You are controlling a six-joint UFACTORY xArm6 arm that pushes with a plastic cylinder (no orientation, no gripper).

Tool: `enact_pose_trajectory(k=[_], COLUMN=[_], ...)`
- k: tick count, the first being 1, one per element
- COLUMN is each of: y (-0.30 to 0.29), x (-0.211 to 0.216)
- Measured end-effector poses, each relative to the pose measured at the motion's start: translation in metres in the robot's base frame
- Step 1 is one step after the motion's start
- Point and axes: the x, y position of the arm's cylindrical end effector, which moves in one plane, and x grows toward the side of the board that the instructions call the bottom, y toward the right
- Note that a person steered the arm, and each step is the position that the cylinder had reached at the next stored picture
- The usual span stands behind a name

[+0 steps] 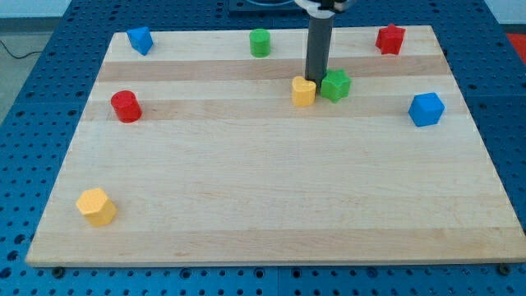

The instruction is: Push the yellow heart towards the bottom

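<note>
Camera view: tip behind yellow heart

Rod's upper end cut off by the view's top; my tip partly behind the yellow heart.

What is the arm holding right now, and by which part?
Nothing is held. My tip stands just behind the yellow heart, beside the green star; contact cannot be told.

We see the yellow heart lying flat on the wooden board's upper-middle area, approx. centre-right, lobes toward the view's top, glossy & intact, its right side just beside a green star block.
</note>
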Motion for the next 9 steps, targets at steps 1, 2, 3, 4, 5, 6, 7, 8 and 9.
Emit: enact_pose_trajectory(k=[1,2,3,4,5,6,7,8,9], y=[0.004,-0.026,-0.066,-0.083,-0.083,-0.057,-0.021,-0.020,-0.021], x=[-0.011,0.015,0.056,0.081,0.051,0.030,0.055,0.107,0.131])
